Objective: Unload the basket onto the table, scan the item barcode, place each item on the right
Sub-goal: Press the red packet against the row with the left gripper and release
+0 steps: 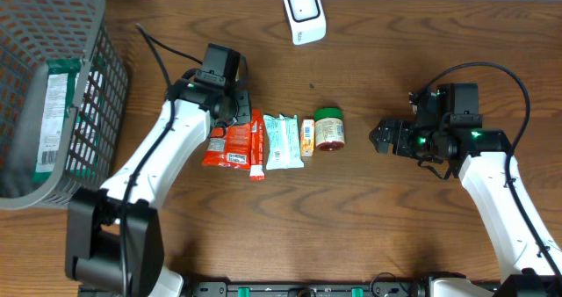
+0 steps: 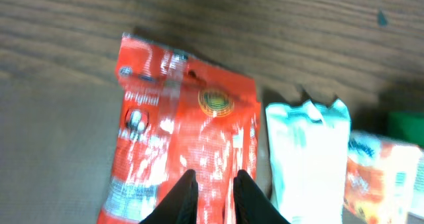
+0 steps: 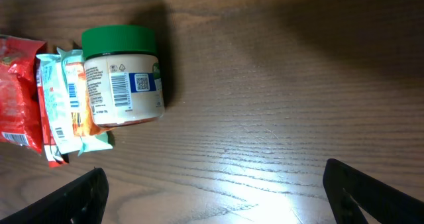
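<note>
A white barcode scanner [image 1: 304, 13] stands at the back of the table. In a row at mid-table lie a red snack packet [image 1: 230, 148] [image 2: 179, 118], a teal-and-white packet [image 1: 283, 141] [image 2: 308, 158], a small orange packet [image 1: 307, 137] [image 2: 381, 171] and a green-lidded jar [image 1: 329, 128] [image 3: 122, 75] on its side, barcode up. My left gripper [image 1: 235, 112] [image 2: 215, 175] hovers over the red packet, its fingers a narrow gap apart with the wrapper showing between them. My right gripper [image 1: 379, 137] [image 3: 213, 174] is wide open over bare wood, right of the jar.
A grey plastic basket [image 1: 88, 7] sits at the far left with a green-and-white package [image 1: 57, 112] inside. A thin red stick packet [image 1: 256, 148] lies between the red and teal packets. Cables trail behind both arms.
</note>
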You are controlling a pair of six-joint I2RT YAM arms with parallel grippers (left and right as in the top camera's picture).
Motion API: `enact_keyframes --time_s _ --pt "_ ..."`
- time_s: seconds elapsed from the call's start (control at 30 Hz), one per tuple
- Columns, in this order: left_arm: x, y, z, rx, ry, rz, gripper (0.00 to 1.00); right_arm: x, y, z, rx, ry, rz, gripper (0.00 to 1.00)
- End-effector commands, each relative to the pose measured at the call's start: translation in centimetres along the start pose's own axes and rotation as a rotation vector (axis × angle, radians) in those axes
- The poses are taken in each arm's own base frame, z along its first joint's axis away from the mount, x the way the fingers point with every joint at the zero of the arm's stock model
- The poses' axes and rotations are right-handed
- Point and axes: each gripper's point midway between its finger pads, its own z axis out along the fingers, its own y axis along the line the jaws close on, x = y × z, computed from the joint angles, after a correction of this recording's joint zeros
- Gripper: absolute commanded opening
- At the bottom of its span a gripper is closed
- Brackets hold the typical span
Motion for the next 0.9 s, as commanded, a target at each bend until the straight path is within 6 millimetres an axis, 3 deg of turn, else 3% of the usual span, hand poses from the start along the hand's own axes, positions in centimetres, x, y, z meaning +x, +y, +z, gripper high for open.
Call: enact_keyframes --time_s 0.0,0.33,0.5,0.6,0.7,0.8,0.87 --pt "1.6 0.8 0.5 -0.030 0.074 -0.001 0.20 -0.3 0.7 -0.2 -0.014 -0.008 -0.007 0.99" --pt "8.3 3.6 4.2 -0.116 0.291 -0.008 0.20 -0.3 0.7 -0.2 -0.014 -0.008 -0.007 0.99" --pt "10.1 4.4 5.2 -0.134 0.333 -0.009 0.20 -0.3 0.7 -0.2 -0.014 -0.007 -0.007 0.99" --pt "9.7 4.3 5.1 -0.132 0.322 -0.009 0.20 -0.3 0.6 -0.2 -0.014 -0.007 -0.007 0.99" --pt "7.6 3.4 3.6 -0.110 0.266 -0.007 0.29 -0.3 0.7 -0.2 -0.015 -0.008 -0.007 0.99" --pt "4.5 2.0 0.9 -0.072 0.170 -0.001 0.37 -0.3 0.7 -0.2 -0.014 -0.008 -0.007 0.99" --pt "1.8 1.0 -1.9 -0.037 0.082 0.019 0.48 -0.3 0.7 -0.2 -0.014 -0.008 -0.007 0.99"
